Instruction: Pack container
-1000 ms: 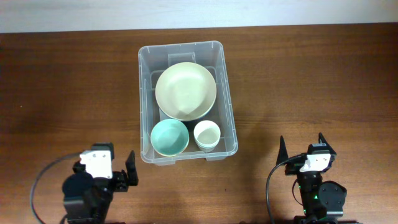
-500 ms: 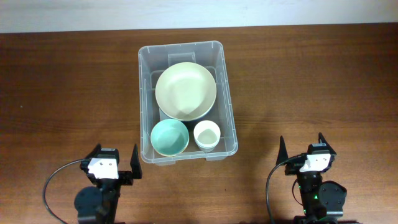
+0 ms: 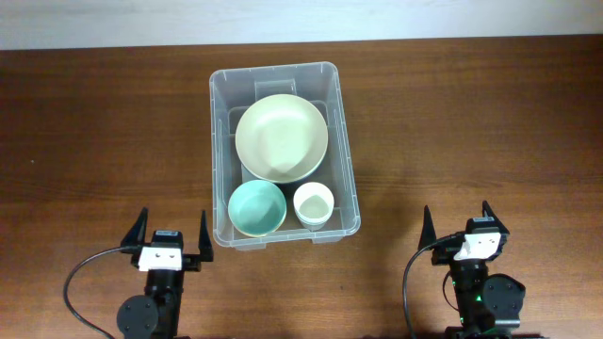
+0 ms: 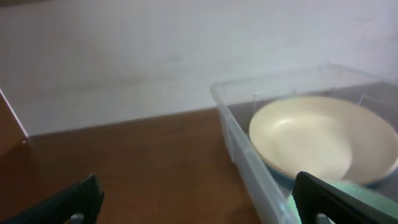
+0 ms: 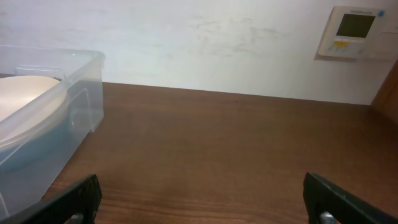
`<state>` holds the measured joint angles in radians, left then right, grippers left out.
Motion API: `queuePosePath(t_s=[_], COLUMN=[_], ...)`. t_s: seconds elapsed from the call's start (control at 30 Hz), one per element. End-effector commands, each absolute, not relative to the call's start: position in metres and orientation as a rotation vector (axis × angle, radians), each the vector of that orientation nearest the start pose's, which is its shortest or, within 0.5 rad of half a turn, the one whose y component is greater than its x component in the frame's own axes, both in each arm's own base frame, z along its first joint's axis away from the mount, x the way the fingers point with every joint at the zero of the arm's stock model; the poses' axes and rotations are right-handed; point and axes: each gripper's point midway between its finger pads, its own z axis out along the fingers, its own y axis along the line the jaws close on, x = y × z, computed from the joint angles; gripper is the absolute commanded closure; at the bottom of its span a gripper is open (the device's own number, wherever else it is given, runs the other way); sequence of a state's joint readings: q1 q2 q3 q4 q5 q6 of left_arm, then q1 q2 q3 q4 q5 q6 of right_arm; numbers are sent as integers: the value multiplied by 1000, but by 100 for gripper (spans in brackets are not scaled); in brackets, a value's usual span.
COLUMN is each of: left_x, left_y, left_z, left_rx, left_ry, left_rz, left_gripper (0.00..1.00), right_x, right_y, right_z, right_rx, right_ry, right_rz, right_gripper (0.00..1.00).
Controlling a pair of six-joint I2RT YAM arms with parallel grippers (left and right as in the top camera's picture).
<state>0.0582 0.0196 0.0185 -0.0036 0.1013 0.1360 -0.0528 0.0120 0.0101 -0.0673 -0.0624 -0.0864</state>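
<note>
Left jaws and right jaws gape empty; the large clear rectangular plastic container [image 3: 218,141] lies lengthwise ahead between them, nearer the left jaws.

I read the left gripper [image 4: 201,202] with its fingers spread wide at the lower corners. The container [image 4: 238,134] stands ahead-right on the brown table [image 4: 137,163], with a cream plate [image 4: 311,138] inside and a white wall [image 4: 155,56] behind

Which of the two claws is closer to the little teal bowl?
Left. The left gripper sits just off the container's near-left corner, a short way from the teal bowl inside. The right gripper is farther, well beyond the container's right wall.
</note>
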Motion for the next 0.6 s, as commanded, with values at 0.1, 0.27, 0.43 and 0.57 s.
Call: queuePosePath(t_s=[0.1, 0.27, 0.43, 0.57], left_x=[246, 246, 245, 245], left_y=[-6, -14, -16, -16], left_z=[158, 159, 159, 159], left_rx=[160, 185, 195, 196], left_ry=[1633, 1630, 1628, 1628], left_rz=[68, 45, 46, 46], left_gripper=[1, 0, 1, 1], right_x=[246, 246, 246, 246], right_y=[-1, -1, -1, -1], right_z=[158, 158, 158, 158], right_rx=[-88, -88, -88, -88], right_ry=[1638, 1638, 1638, 1638], right_rz=[-52, -52, -52, -52], right_gripper=[1, 1, 1, 1])
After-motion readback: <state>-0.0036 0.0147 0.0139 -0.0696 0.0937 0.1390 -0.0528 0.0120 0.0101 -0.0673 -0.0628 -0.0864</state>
